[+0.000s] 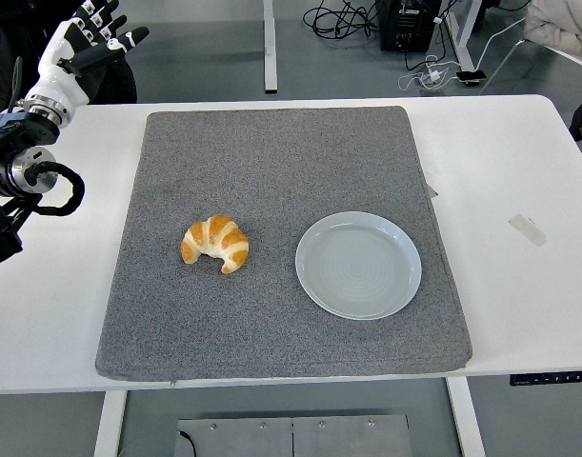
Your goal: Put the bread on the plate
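- the bread, a croissant, is being left lying on the grey mat, just left of the plate, not touching it
- the plate is being kept bare on the mat
- the left hand is being held up beyond the mat's far-left corner, fingers apart, nothing gripped

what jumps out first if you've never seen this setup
A golden croissant lies alone on the grey mat, left of centre, with an empty pale plate to its right, apart from it. At the far left corner the left hand, white and black with fingers spread, is raised over the table's edge, holding nothing.
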{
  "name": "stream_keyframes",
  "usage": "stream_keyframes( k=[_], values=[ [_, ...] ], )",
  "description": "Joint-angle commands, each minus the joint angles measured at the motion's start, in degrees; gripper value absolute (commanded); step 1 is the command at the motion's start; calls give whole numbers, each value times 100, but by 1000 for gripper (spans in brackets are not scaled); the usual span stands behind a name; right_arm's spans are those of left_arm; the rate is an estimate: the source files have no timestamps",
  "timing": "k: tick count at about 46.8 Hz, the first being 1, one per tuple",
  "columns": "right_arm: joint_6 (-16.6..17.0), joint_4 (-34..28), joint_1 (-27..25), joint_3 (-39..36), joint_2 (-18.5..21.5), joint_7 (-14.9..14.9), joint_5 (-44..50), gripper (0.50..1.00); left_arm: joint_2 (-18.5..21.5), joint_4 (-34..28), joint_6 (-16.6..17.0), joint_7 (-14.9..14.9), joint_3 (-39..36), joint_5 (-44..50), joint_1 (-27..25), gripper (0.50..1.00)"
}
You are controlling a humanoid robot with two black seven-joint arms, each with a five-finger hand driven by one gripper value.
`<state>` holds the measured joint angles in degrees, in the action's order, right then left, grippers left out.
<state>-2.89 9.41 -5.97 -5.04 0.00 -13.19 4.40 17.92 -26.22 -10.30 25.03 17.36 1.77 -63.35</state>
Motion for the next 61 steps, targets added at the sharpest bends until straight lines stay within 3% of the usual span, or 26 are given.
stream_keyframes(
  k=[1,10,15,24,30,38,46,61],
  values=[
    [-1,0,8,-5,0,1,0,1000,255,-138,-69,2,-452,-80,-177,978],
    [-1,0,0,3,0,1,0,1000,800,-437,-69,19,-1278,-106,-520,978],
    [-1,0,0,-5,0,1,0,1000,1046,-928,2,28,-1744,-150,-704,978],
    [-1,0,0,-5,0,1,0,1000,1530,-1912,63,28,-2052,-1493,-1047,978],
    [-1,0,0,3,0,1,0,1000,1829,-2791,563,2,-2087,-2504,-1127,978],
    [-1,0,0,-5,0,1,0,1000,2171,-3697,898,-60,-2088,-3639,-1153,978],
    [-1,0,0,-5,0,1,0,1000,2312,-4102,1117,-68,-2333,-4438,-1303,978],
    [-1,0,0,-5,0,1,0,1000,2260,-4664,2303,-77,-2948,-5239,-1311,978]
  ],
)
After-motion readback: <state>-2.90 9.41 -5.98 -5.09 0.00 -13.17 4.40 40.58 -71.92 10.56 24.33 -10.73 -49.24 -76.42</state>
